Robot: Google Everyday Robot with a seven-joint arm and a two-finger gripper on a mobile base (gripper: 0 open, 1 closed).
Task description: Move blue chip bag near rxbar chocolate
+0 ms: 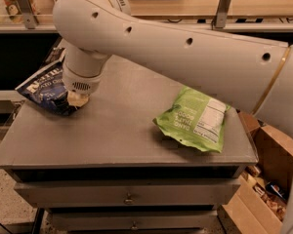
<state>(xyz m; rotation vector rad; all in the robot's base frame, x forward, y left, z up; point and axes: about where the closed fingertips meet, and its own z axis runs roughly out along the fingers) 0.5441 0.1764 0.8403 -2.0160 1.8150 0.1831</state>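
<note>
The blue chip bag (44, 89), dark navy foil with white lettering, lies wrinkled at the table's left edge and partly overhangs it. My gripper (76, 100) points down from the white wrist and sits on the bag's right end, touching it. A small dark flat thing (54, 55) peeks out behind the arm at the far left of the table. It may be the rxbar chocolate, but most of it is hidden and I cannot tell.
A lime-green bag (194, 118) with a white nutrition label lies on the right of the grey table (122, 130). Drawers sit under the tabletop. Cardboard boxes (263, 189) stand on the floor at right. A shelf runs behind the table.
</note>
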